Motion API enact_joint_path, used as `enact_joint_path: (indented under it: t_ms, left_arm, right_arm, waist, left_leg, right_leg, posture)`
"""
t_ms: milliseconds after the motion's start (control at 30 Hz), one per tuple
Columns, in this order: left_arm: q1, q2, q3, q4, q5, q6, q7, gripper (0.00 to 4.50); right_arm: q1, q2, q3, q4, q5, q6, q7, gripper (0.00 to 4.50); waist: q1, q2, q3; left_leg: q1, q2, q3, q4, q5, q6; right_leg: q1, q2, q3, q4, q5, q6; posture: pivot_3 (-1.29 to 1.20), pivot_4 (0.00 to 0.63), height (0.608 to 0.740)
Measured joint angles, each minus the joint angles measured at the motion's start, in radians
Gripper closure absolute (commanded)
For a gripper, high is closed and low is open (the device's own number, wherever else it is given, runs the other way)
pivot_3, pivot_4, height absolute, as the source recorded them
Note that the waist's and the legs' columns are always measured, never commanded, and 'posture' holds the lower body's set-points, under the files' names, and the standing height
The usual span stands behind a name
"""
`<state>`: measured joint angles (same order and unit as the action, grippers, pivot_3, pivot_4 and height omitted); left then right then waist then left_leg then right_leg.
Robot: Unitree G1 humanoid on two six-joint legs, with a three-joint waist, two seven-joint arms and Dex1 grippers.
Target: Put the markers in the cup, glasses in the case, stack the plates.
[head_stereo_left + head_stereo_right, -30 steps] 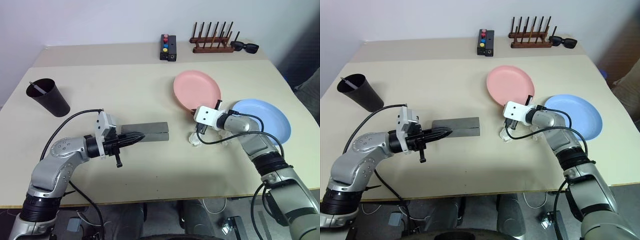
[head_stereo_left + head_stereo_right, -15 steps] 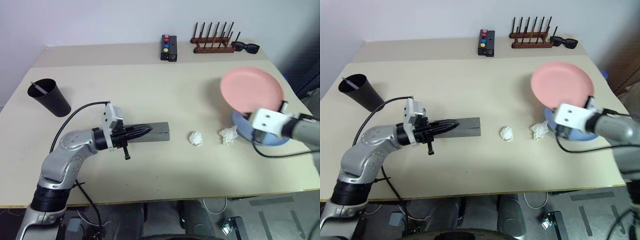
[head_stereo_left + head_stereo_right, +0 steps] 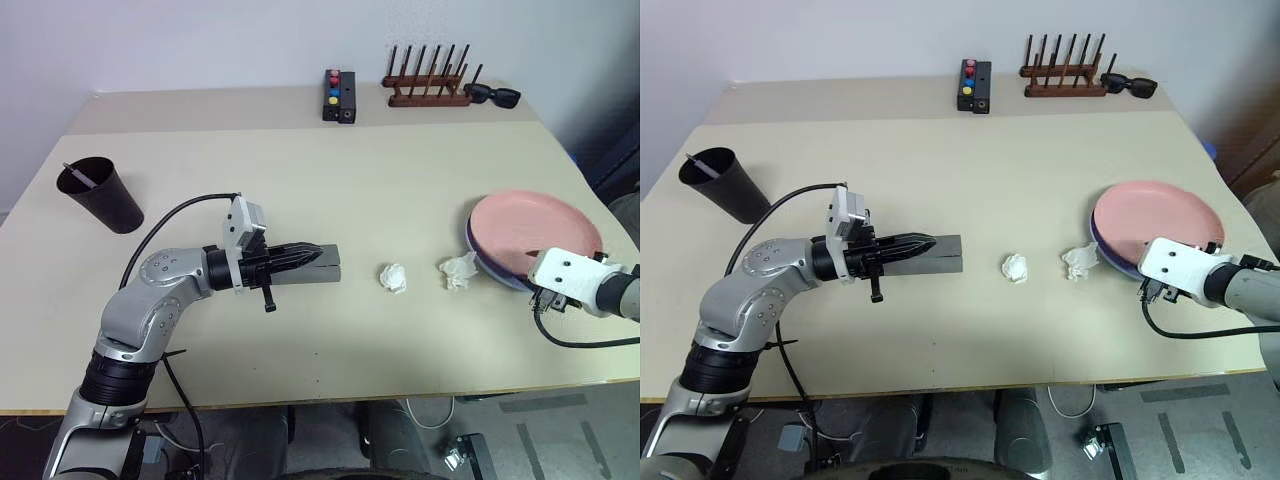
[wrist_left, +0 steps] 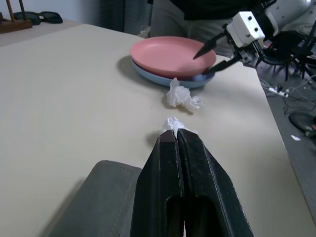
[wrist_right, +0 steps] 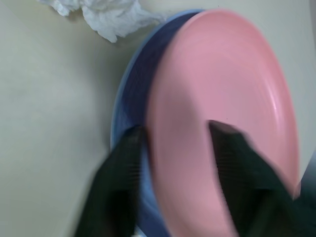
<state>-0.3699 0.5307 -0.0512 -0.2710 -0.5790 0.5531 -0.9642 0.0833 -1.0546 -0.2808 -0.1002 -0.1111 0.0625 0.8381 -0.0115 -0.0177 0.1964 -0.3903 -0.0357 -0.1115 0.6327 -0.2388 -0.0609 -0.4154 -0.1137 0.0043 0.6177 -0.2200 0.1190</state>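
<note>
Pink plate (image 3: 535, 228) stacked on blue plate (image 4: 148, 74).
Right claw (image 4: 215, 54) spread beside them, empty; left claw (image 3: 318, 254) pinched shut over the case (image 3: 940, 254).

two paper wads (image 3: 395, 278) mid-table | peg rack (image 3: 428, 84), sunglasses (image 3: 490, 95), button box (image 3: 337, 96) far edge

A pink plate (image 3: 1160, 215) rests on a light blue plate (image 3: 1108, 252) at right. A closed grey case (image 3: 940, 254) lies centre-left. A black cup (image 3: 723, 185), far left, holds what seems one marker (image 3: 700, 162).
</note>
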Motion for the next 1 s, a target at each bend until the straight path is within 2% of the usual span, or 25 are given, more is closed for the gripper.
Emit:
enact_joint_path:
  t_ms: [133, 267, 367, 400, 433, 633, 867, 967, 1000]
  left_arm:
    - [0.004, 0.001, 0.000, 0.028, 0.001, -0.018, -0.021, 4.50]
    - [0.003, -0.002, -0.001, 0.060, 0.004, -0.047, -0.037, 4.50]
    - [0.003, -0.004, -0.004, 0.064, 0.005, -0.056, -0.036, 4.50]
    - [0.002, -0.005, -0.004, 0.063, 0.005, -0.056, -0.034, 4.50]
    - [0.001, -0.006, -0.006, 0.061, 0.004, -0.056, -0.032, 4.50]
    - [0.002, -0.006, -0.006, 0.032, 0.000, -0.029, -0.008, 4.50]
    - [0.006, -0.003, 0.002, -0.007, -0.014, 0.008, 0.014, 4.50]
    - [0.016, -0.001, 0.008, -0.007, -0.020, 0.008, 0.016, 4.50]
    - [0.024, 0.000, 0.008, -0.007, -0.020, 0.007, 0.015, 4.50]
  right_arm:
    - [0.028, 0.010, -0.048, -0.045, 0.057, 0.008, 0.024, 1.55]
    - [0.006, 0.068, -0.092, -0.163, 0.228, 0.117, 0.064, 1.55]
    - [-0.026, 0.120, -0.051, -0.257, 0.336, 0.232, 0.076, 0.66]
    - [-0.048, 0.146, -0.017, -0.278, 0.351, 0.259, 0.066, 0.19]
    - [-0.066, 0.170, 0.017, -0.293, 0.356, 0.274, 0.056, 0.04]
    - [-0.175, 0.335, 0.263, -0.313, 0.341, 0.353, -0.029, 0.04]
    - [-0.203, 0.402, 0.368, -0.235, 0.280, 0.366, -0.086, 0.04]
    - [-0.208, 0.406, 0.383, -0.210, 0.268, 0.365, -0.095, 0.86]
    - [-0.209, 0.405, 0.382, -0.204, 0.261, 0.365, -0.098, 1.38]
  waist:
    - [0.000, 0.000, 0.000]
    - [-0.003, 0.000, 0.000]
    - [0.000, 0.000, 0.000]
    - [0.000, 0.000, 0.000]
    - [0.000, 0.000, 0.000]
    - [0.000, 0.000, 0.000]
    - [0.000, 0.000, 0.000]
    - [-0.002, 0.000, 0.000]
    - [-0.002, 0.000, 0.000]
  left_leg:
    - [0.000, 0.000, 0.000, 0.000, 0.000, 0.000]
    - [0.001, 0.000, -0.001, 0.000, 0.000, 0.000]
    - [0.001, 0.000, -0.001, 0.000, 0.000, 0.000]
    - [0.001, 0.000, -0.002, 0.000, 0.000, 0.000]
    - [0.001, 0.000, -0.002, 0.000, 0.000, 0.000]
    - [0.001, 0.000, -0.002, 0.000, 0.000, 0.000]
    - [0.000, 0.000, -0.003, 0.000, 0.000, 0.000]
    - [0.001, 0.000, -0.003, 0.000, 0.000, 0.000]
    - [0.000, 0.000, -0.003, -0.001, 0.000, 0.000]
  right_leg:
    - [0.001, 0.000, 0.000, 0.000, 0.000, 0.000]
    - [0.001, 0.000, 0.000, 0.000, 0.000, 0.000]
    - [0.002, 0.000, -0.001, -0.001, 0.000, 0.000]
    - [0.002, 0.000, -0.001, -0.002, 0.000, 0.000]
    - [0.002, 0.000, -0.001, -0.002, 0.000, 0.000]
    - [0.002, 0.000, -0.002, -0.002, 0.000, 0.000]
    - [0.002, 0.000, -0.002, -0.003, 0.000, 0.000]
    - [0.002, 0.000, -0.002, -0.003, 0.000, 0.000]
    - [0.002, 0.000, -0.002, -0.003, 0.000, 0.000]
  posture:
    - [0.00, 0.150, 0.734]
    - [0.00, 0.150, 0.734]
    - [0.00, 0.150, 0.734]
    - [0.00, 0.150, 0.734]
    - [0.00, 0.150, 0.734]
    - [0.00, 0.150, 0.734]
    - [0.00, 0.150, 0.734]
    - [0.00, 0.150, 0.734]
    - [0.00, 0.150, 0.734]
